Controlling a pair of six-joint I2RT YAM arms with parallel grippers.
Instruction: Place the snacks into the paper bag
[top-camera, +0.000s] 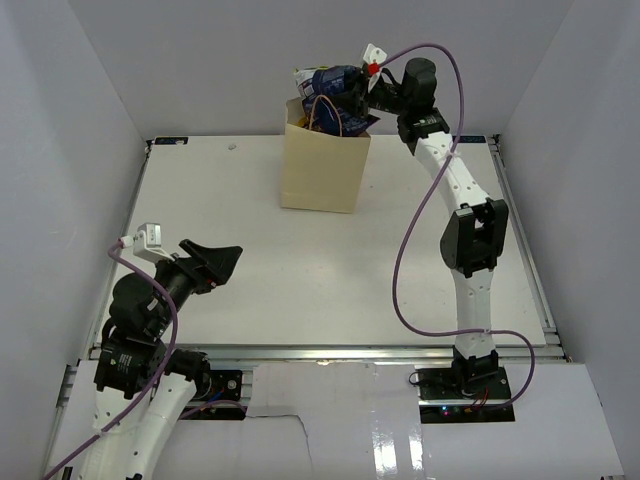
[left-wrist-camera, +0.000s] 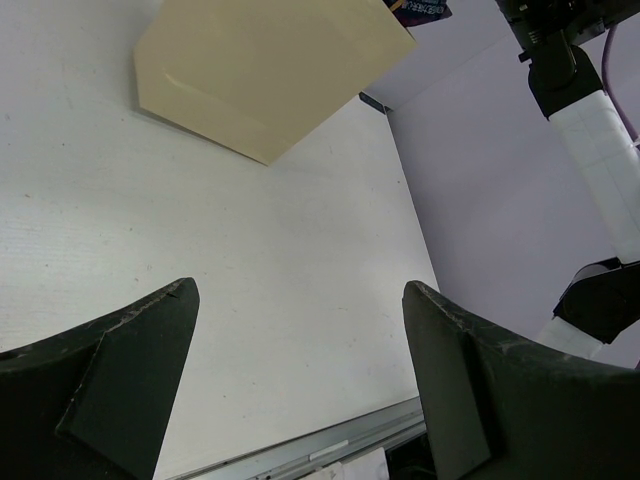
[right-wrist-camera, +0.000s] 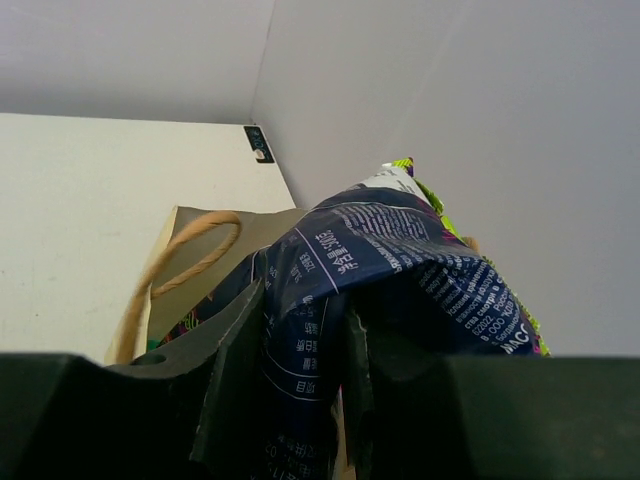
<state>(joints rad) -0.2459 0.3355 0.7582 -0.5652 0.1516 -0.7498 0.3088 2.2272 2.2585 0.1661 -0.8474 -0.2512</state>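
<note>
Pinching the large blue-purple bag (top-camera: 333, 85) right over the mouth of the paper bag (top-camera: 322, 170), the right gripper (top-camera: 366, 88) needs only to go straight down, while the left gripper (top-camera: 215, 262) gapes wide and empty, well apart.

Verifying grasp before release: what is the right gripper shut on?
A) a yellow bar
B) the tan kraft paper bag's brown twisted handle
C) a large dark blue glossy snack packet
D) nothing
C: in the right wrist view the right gripper pinches the large dark blue glossy snack packet at the mouth of the tan kraft paper bag.
</note>
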